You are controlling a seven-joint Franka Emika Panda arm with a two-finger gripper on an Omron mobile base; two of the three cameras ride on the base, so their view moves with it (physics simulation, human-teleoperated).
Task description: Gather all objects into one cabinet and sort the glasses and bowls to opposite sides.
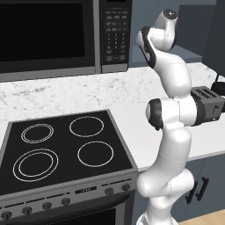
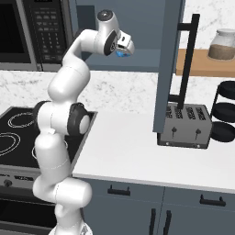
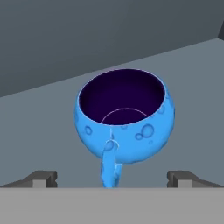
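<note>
Hand view: blue cup (image 3: 124, 116) btwn spread fingers (image 3: 41, 178).

A round bright-blue cup (image 3: 124, 118) with a dark inside stands upright on the slate-blue cabinet shelf (image 3: 39, 140). It sits just ahead of the gripper (image 3: 112, 178), centred between the spread fingertips, handle toward them.

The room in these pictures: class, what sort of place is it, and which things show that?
A kitchen, rendered: a black stovetop below a microwave, and a toaster on the white counter.
</note>
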